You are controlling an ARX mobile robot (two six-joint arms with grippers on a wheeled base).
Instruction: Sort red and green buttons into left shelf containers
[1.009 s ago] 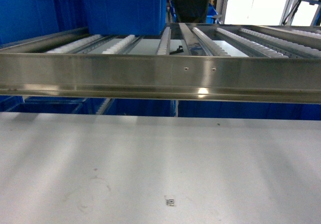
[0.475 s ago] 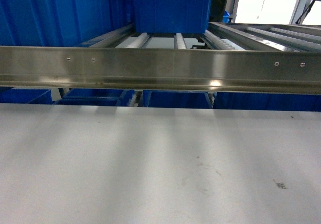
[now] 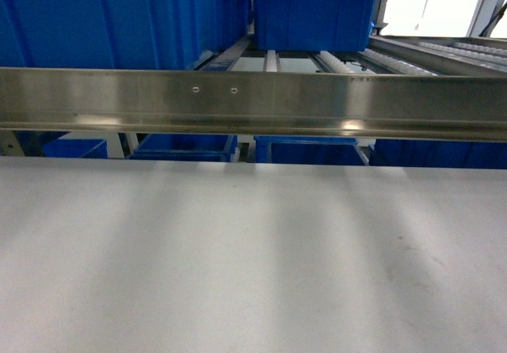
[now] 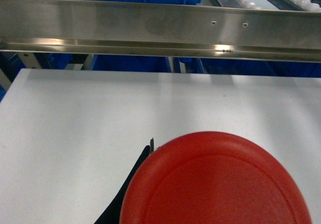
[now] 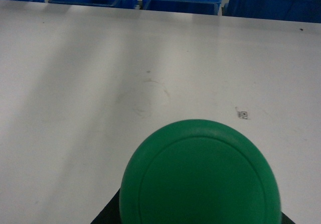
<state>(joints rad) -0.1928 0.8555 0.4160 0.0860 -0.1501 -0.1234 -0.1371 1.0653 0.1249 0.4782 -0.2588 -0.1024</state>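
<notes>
Close under the left wrist camera, the red button [image 4: 215, 181] is filling the lower part of that view, its round cap facing the lens, with a dark sliver of the left gripper showing at its left edge; the fingers themselves are hidden, so I cannot tell whether they are closed, though the button seems to be riding with the arm. Likewise the green button [image 5: 199, 176] is sitting right under the right wrist camera, above the white table [image 5: 75, 83], and the right gripper's fingers are out of sight too, so their state cannot be told. From the head view neither arm is showing; the table is lying bare in front, a steel rail [image 3: 253, 104] is crossing the frame, and behind it a big blue bin [image 3: 119, 17] is standing on the left of the roller shelf, with a 2nd blue bin [image 3: 313, 13] further back near the middle. Judging by this, both buttons are being carried toward the shelf and neither is sorted yet. To do this step well, each arm should be lifting high enough to clear the steel rail and the bin's thick rim, keeping 1 colour to 1 bin, and letting go only once the button is well inside the walls.
</notes>
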